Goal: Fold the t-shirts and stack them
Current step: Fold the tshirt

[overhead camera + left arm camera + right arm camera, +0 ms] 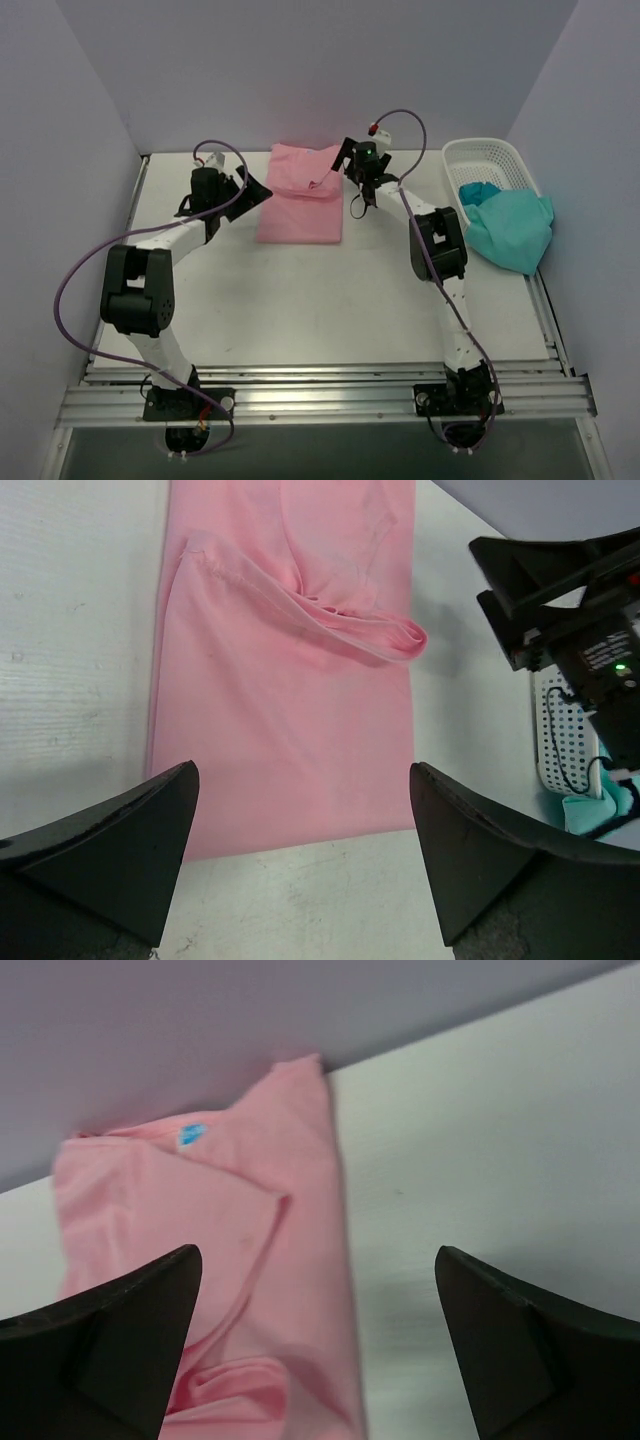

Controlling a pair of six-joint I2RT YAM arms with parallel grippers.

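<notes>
A light pink t-shirt (300, 195) lies folded into a tall rectangle at the back middle of the table, with a raised fold across its upper part (350, 630). A small blue label (190, 1135) shows near its far end. My left gripper (256, 188) stands open at the shirt's left edge and holds nothing. In the left wrist view the left gripper (303, 775) hangs over the pink t-shirt (290, 680). My right gripper (350, 178) stands open over the shirt's right edge, empty. In the right wrist view that edge of the pink t-shirt (200, 1210) runs between the fingers of the right gripper (318, 1252). A teal-green t-shirt (512, 228) hangs crumpled over the basket's near end.
A white lattice basket (490, 165) stands at the back right, with teal cloth inside and spilling onto the table. The back wall rises just behind the pink shirt. Both arms' purple cables loop above the table (300, 290).
</notes>
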